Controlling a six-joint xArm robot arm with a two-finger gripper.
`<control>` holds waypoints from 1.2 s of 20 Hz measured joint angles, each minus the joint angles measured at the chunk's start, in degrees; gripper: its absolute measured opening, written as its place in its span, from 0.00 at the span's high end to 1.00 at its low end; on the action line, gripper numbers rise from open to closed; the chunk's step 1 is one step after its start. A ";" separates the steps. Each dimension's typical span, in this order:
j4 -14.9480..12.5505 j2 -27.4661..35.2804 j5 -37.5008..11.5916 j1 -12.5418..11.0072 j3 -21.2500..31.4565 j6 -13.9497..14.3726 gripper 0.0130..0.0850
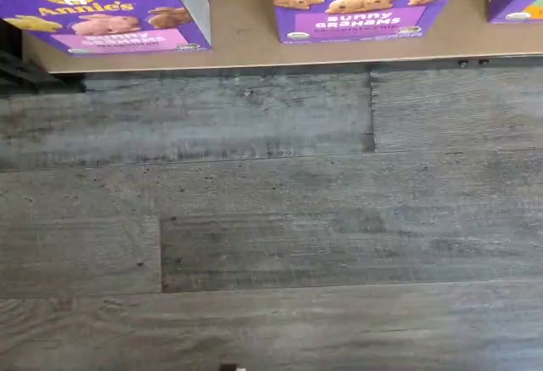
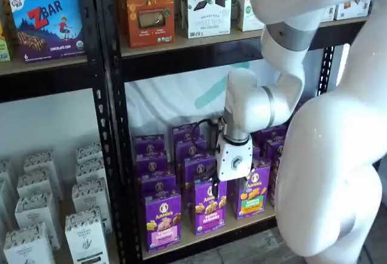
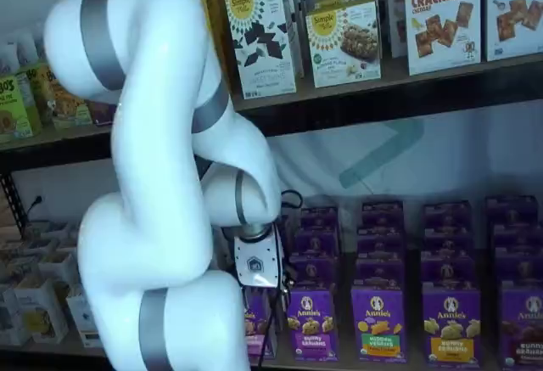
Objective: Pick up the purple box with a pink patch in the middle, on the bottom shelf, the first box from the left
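**A:** Wrist view now. Three purple cartons at the edge of the bottom shelf [image 1: 246, 53], grey plank floor [image 1: 271, 218] below. What's written on them?

**B:** Two read "Annie's". The middle carton [image 1: 361, 2] says "Bunny Grahams" on a magenta patch. The purple box [image 1: 106, 10] carries the white rabbit logo and a pale pink patch; its lettering is too blurred to read. The third is only a cut-off corner.

**A:** Where's the purple box on the shelves?

**B:** In a shelf view the purple box [image 2: 162, 218] stands upright at the left end of the front row, untouched.

**A:** And the end effector?

**B:** The end effector [image 2: 213, 189] hangs in front of the neighbouring carton; its fingers stand spread wide, empty.

**A:** Other brands?

**B:** "ZBar" [image 2: 47, 23] upper left; "Crackers" [image 3: 441, 16] on top in a shelf view.
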 joint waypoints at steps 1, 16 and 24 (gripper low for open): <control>-0.27 1.21 -0.38 0.12 -0.76 0.35 0.00; -2.20 15.27 -2.48 2.76 -11.73 4.68 0.00; 0.50 19.78 -3.19 4.22 -16.88 3.54 0.00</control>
